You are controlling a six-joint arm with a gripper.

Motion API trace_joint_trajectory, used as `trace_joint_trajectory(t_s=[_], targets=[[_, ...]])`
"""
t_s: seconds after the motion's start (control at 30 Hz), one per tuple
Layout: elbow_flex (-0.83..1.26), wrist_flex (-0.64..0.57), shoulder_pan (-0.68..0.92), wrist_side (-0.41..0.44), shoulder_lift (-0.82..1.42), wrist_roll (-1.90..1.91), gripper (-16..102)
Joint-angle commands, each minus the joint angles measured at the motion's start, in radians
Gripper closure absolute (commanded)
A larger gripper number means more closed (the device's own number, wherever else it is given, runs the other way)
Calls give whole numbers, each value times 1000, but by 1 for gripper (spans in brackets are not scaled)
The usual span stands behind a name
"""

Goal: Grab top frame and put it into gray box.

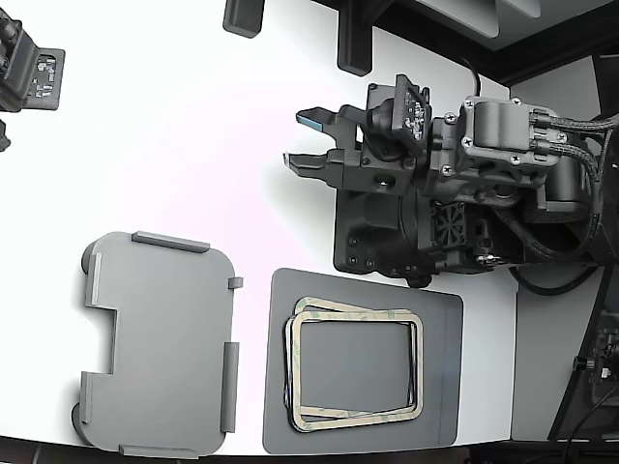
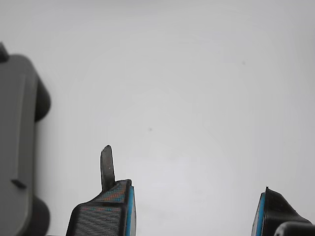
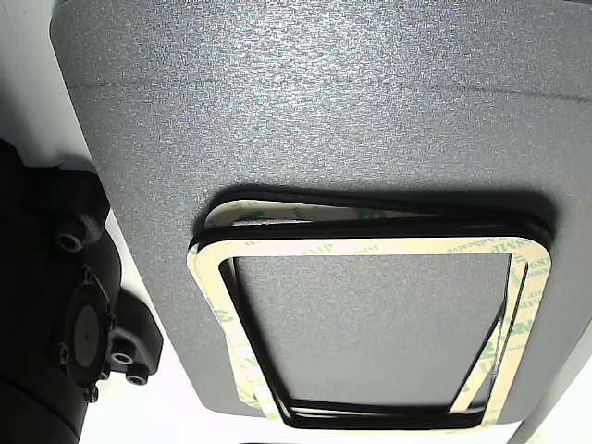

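A stack of thin beige frames lies on a dark gray mat at the lower middle of the exterior view; the top frame is flat with a hollow middle and greenish print. The light gray box sits to the exterior view's left of the mat, with nothing in it. My gripper hovers above the white table, up from the mat in the exterior view. Its blue-padded fingers stand apart with nothing between them.
The white table spreads under the gripper. A black camera mount sits at the exterior view's upper left, and black posts stand at the top edge. The arm's body stands just beyond the mat's upper edge.
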Motion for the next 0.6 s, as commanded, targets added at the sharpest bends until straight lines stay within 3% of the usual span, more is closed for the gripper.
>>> trace_joint_trajectory(t_s=[0.0, 0.4, 0.57], targets=[[-21, -3, -15, 38, 21, 26, -12], [-100, 9, 14, 44, -25, 20, -14], [-273, 54, 140, 146, -149, -201, -14]])
